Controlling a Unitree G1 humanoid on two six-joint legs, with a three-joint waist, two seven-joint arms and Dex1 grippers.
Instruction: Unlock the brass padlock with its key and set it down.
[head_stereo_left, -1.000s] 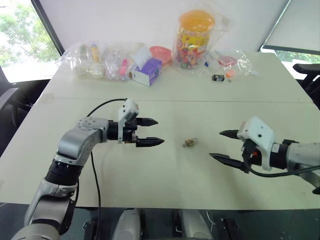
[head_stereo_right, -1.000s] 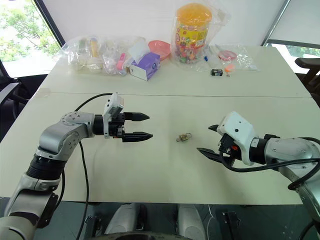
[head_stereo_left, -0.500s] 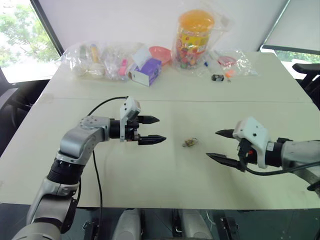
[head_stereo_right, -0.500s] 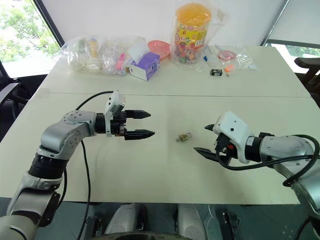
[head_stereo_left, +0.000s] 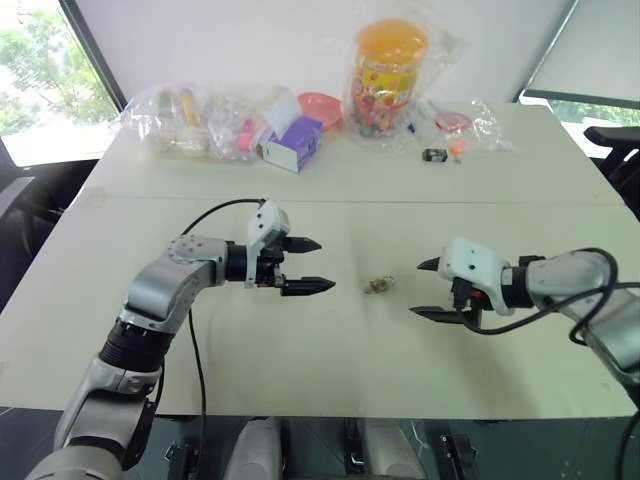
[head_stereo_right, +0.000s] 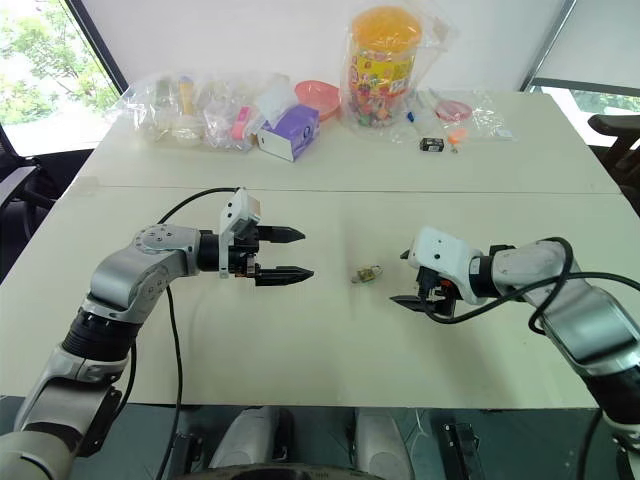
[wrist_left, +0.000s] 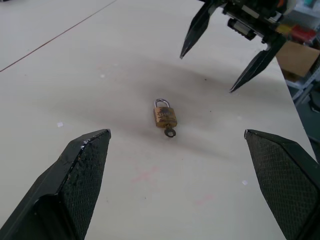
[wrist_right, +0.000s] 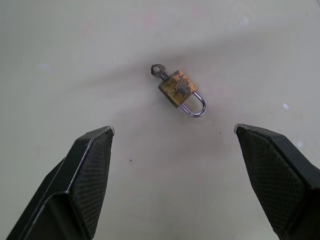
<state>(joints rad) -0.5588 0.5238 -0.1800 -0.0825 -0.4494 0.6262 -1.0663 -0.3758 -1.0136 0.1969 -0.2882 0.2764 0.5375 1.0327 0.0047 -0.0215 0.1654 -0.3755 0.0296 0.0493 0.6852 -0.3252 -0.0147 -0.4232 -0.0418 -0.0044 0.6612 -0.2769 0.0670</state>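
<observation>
The brass padlock lies flat on the white table, mid-table, with its small key stuck in the bottom and its silvery loop closed. My left gripper hovers to the left of the padlock, open, fingers pointing at it. From the right, my right gripper points at the padlock from a short gap away, open and empty. In the right wrist view the padlock sits between and beyond the two spread fingers. Neither gripper touches it.
Along the table's far edge stand clear bags of small items, a purple box, a pink bowl and an orange-lidded jar. A small black object with orange bits lies at the back right.
My right gripper has moved in toward the padlock and dropped lower, rolling its wrist. The left gripper and the padlock have stayed put.
</observation>
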